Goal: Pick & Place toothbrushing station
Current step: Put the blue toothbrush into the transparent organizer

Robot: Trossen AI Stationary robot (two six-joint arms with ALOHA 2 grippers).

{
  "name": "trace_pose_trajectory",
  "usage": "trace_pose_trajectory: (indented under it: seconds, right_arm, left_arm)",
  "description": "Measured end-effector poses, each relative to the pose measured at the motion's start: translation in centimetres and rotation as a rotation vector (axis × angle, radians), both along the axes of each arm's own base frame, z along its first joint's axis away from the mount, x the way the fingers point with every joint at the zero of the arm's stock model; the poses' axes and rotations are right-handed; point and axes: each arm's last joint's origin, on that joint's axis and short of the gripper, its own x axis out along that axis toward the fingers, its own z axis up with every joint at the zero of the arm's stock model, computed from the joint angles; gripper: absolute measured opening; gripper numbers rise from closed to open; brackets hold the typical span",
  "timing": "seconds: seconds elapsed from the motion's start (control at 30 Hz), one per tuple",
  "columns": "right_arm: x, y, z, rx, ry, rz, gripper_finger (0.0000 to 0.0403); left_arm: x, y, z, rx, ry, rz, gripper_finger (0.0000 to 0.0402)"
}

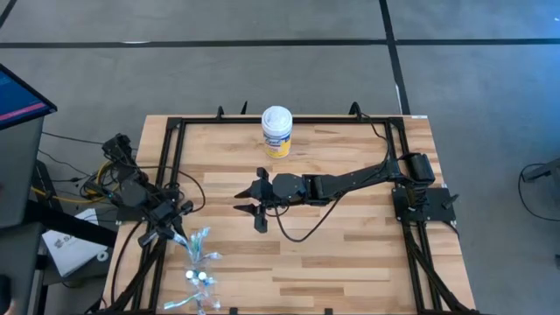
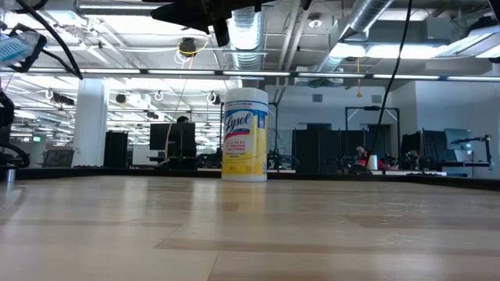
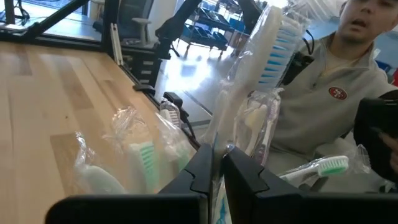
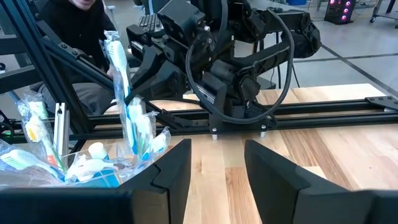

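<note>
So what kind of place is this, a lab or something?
Most likely a robotics lab in an open-plan industrial space: a wooden workbench in a black frame, exposed ceiling ducts with strip lights, and rows of dark workstations behind the wipes canister.

light: bright and even, you've got ceiling strip lights (image 2: 234, 74) overhead
glare: sheen on the table (image 2: 250, 226)
blur: nearest wrapped toothbrushes (image 3: 143, 155) look soft

Desk (image 1: 350, 254): pale wood planks, smooth, satin sheen, framed by matt black metal rails (image 1: 289, 120). Toothbrushes (image 4: 121, 68): smooth plastic, sealed in crinkled glossy clear wrappers (image 3: 127, 124). Wipes canister (image 2: 245, 134): glossy printed label, white plastic lid. Left gripper (image 3: 214, 171) and right gripper (image 4: 214, 168): matt black plastic fingers
</note>
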Motion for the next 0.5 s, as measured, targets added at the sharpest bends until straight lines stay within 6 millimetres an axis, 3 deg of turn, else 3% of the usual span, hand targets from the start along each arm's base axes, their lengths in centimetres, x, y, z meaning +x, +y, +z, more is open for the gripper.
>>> trace_pose_trajectory:
  seconds: [0.23,0.5]
  right_arm:
    - [0.0,-0.1,0.0,0.0,0.0,-0.002,0.0137]
    - [0.0,-0.4,-0.1,-0.002,0.011,-0.008,0.0141]
  left_arm:
    - [0.3,-0.3,-1.8,0.011,0.044,0.013,0.0011]
    - [0.6,-0.7,-2.1,0.025,0.064,0.015,0.0011]
